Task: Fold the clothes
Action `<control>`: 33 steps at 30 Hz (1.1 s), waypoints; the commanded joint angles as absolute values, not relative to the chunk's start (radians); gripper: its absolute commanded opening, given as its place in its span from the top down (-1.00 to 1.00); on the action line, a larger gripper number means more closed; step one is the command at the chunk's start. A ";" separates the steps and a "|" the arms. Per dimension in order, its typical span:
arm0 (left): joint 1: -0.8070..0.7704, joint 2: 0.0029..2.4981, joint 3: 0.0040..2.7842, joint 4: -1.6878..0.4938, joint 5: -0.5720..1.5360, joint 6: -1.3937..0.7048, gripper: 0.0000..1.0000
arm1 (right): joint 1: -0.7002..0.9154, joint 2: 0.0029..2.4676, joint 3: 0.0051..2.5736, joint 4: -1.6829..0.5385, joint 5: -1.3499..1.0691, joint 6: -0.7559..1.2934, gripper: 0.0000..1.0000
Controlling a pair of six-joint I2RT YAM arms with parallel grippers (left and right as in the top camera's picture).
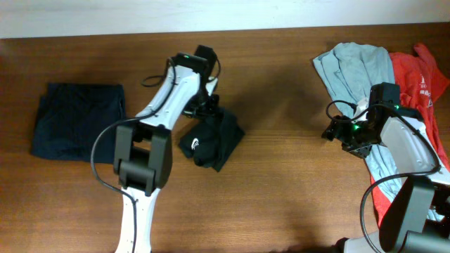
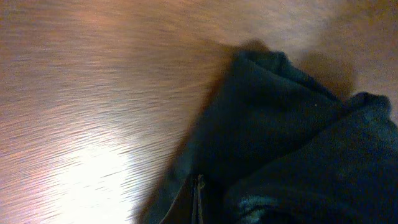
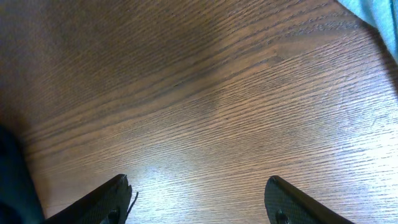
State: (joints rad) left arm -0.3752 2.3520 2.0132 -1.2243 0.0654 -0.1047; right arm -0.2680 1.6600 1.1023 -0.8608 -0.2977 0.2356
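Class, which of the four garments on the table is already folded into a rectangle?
The navy fabric garment at far left; the black garment, the pale blue-grey garment and the red garment lie crumpled.

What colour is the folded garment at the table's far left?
The folded garment is dark navy; overhead view shows it best.

On the table (image 1: 281, 183), a folded garment (image 1: 77, 121) lies left, a bunched garment (image 1: 211, 140) sits in the middle under my left gripper (image 1: 205, 107), and the clothes heap (image 1: 365, 67) lies right, with my right gripper (image 1: 336, 132) just beside it.

We see wide bare desk (image 1: 281, 151) between the black garment (image 1: 214, 144) and the blue-grey garment (image 1: 355, 67); the left arm (image 1: 165, 98) blocks the left.
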 commanded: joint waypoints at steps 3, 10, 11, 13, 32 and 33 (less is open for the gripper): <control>-0.450 2.344 2.040 -1.228 0.202 -0.081 0.99 | -0.270 1.658 1.106 -0.859 -0.307 0.237 -0.47; -0.508 2.343 2.061 -1.256 0.190 -0.082 0.99 | -0.270 1.658 1.106 -0.857 -0.307 0.237 -0.47; -0.508 2.341 2.079 -1.276 0.190 -0.085 0.99 | -0.270 1.658 1.106 -0.856 -0.307 0.237 -0.48; -0.508 2.339 2.108 -1.311 0.190 -0.085 0.99 | -0.270 1.658 1.106 -0.854 -0.307 0.237 -0.47; -0.763 2.339 2.133 -1.508 0.191 -0.074 0.99 | -0.270 1.658 1.106 -0.850 -0.307 0.237 -0.47; -0.774 2.339 2.133 -1.513 0.191 -0.074 0.99 | -0.270 1.658 1.106 -0.850 -0.307 0.237 -0.48</control>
State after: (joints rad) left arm -0.7242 2.3585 2.1345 -1.4925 0.1772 -0.0933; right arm -0.2680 1.6600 1.1023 -0.8524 -0.2977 0.2359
